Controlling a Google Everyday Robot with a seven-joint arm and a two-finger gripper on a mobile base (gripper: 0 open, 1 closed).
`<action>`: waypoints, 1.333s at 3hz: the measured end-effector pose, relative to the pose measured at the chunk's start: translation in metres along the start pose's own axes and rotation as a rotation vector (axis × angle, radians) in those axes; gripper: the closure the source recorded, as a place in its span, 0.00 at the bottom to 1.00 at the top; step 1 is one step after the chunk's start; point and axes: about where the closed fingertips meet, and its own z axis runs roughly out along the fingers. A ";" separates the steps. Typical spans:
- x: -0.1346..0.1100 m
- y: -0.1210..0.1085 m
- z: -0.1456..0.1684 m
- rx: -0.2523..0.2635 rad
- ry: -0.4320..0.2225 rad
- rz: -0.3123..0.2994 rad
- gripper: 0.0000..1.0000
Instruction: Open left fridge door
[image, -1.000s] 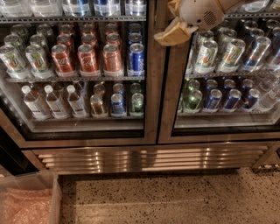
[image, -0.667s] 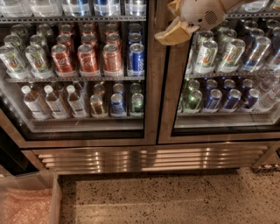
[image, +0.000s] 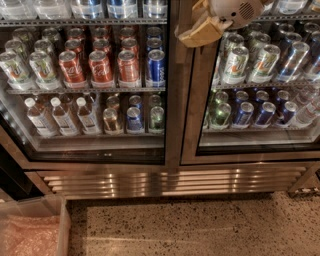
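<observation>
The left fridge door (image: 172, 130) is a glass door in a wide brushed-steel frame, standing shut. Red soda cans (image: 100, 67) and small water bottles (image: 62, 117) show through its glass. My gripper (image: 200, 30), with tan fingers on a white wrist, comes in from the top right. It sits at the top of the steel strip where the two doors meet, over the left door's right edge.
The right twin door (image: 192, 150) shows green-silver and blue cans. A steel grille (image: 165, 182) runs below both doors. A speckled floor (image: 200, 225) lies in front. A clear bin (image: 60, 225) with pink material sits at the bottom left.
</observation>
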 end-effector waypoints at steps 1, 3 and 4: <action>-0.008 0.000 -0.004 0.056 0.015 -0.013 0.84; -0.011 0.009 -0.007 0.062 0.016 -0.006 0.50; -0.005 0.059 -0.045 0.016 0.065 0.091 0.31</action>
